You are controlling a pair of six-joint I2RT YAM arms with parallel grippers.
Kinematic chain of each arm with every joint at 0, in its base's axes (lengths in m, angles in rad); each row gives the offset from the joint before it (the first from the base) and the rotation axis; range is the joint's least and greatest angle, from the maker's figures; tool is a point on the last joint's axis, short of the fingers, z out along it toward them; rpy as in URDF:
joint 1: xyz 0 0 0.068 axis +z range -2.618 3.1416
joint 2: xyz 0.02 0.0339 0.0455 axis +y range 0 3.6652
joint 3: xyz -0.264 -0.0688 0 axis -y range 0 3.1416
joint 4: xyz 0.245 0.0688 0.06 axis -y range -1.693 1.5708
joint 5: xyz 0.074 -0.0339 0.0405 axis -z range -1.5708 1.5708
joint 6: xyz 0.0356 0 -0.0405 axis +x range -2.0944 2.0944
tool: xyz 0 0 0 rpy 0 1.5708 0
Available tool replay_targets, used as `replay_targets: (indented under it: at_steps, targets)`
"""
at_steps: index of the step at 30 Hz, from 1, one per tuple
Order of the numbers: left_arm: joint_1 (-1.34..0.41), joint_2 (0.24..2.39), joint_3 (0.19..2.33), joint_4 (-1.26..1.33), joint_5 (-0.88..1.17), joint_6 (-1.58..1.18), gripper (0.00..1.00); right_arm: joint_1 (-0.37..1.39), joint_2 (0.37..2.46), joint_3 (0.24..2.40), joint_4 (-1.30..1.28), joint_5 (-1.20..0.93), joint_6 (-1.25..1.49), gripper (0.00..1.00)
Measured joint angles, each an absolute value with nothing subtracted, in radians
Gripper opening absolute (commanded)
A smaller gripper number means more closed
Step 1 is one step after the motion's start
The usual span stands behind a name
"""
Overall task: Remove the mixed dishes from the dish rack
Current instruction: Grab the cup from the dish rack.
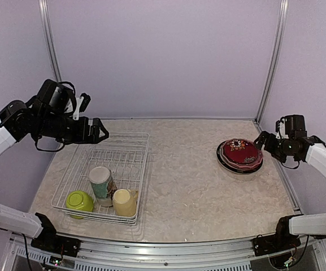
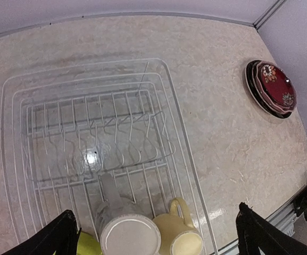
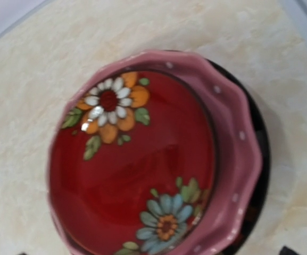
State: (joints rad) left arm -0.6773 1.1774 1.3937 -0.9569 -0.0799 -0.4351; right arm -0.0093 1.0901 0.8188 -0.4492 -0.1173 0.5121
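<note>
The white wire dish rack sits at the left of the table. At its near end are a lime-green bowl, a white floral mug standing upside down and a pale yellow mug. My left gripper hangs open above the rack's far edge, holding nothing. In the left wrist view the rack's plate prongs stand bare, and the two mugs lie between my fingers. At the right a stack of plates has a dark red flowered plate on top, then a pink dotted one. My right gripper is open just beside the stack.
A black plate shows at the stack's bottom edge. The stack lies near the table's right wall. Purple walls close the back and sides. A metal rail runs along the near edge.
</note>
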Motion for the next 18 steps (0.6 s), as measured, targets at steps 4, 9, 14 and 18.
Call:
replay_targets:
  at_steps: [4, 9, 14, 18]
  targets:
    - [-0.663, 1.134, 1.338, -1.063, -0.010, -0.543, 0.99, -0.009, 1.090, 0.814, -0.414, -0.155, 0.514, 1.00]
    - [-0.662, 1.197, 1.298, -1.142, 0.023, -0.611, 0.99, -0.009, 1.090, 0.808, -0.390, -0.190, 0.515, 1.00]
    - [-0.669, 1.306, 1.261, -1.169, 0.025, -0.641, 0.99, -0.009, 1.069, 0.794, -0.384, -0.210, 0.518, 1.00]
    - [-0.701, 1.352, 1.235, -1.168, 0.029, -0.650, 0.99, -0.009, 1.045, 0.785, -0.379, -0.224, 0.518, 1.00]
